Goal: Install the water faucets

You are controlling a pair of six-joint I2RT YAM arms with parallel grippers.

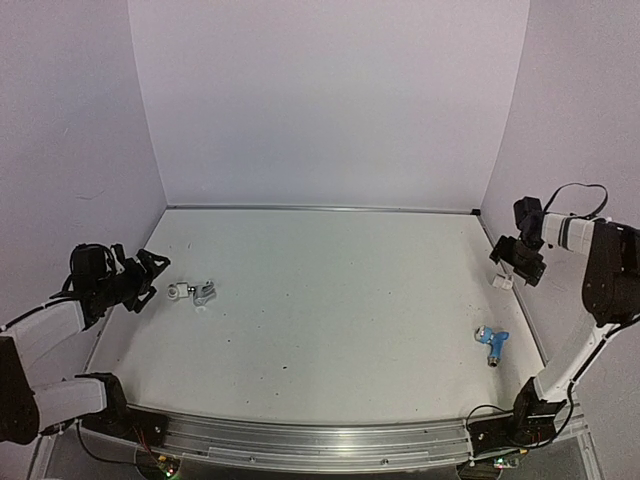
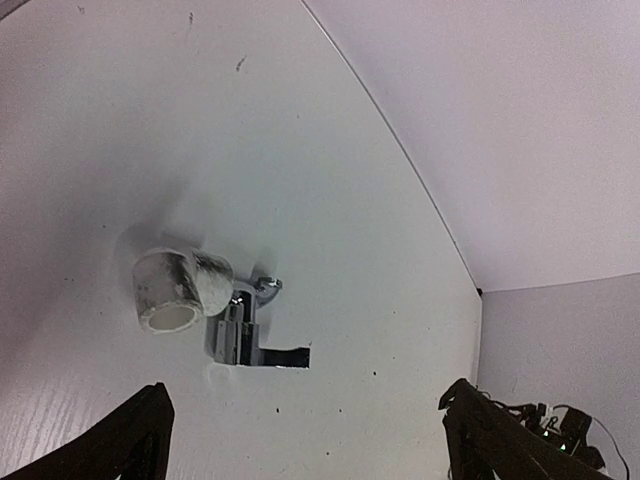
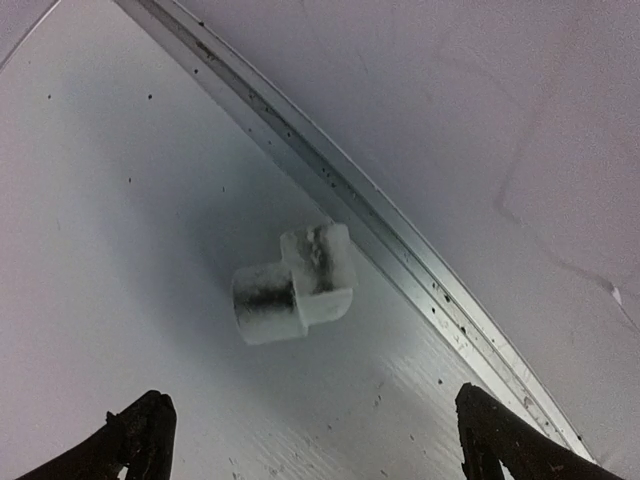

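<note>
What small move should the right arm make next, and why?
Probably lower the right gripper onto the white elbow-shaped plastic fitting and close on it: the jaws stand open over it, and the light blue bent-spout faucet lies alone, without a fitting.

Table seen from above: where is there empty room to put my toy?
Bare: the table's middle, between the shiny silver metal faucet and the light blue bent faucet, and the strip by the back wall. Crowded: the left edge, where the left tool faces that faucet; the right edge, with the right tool by a white elbow fitting.
</note>
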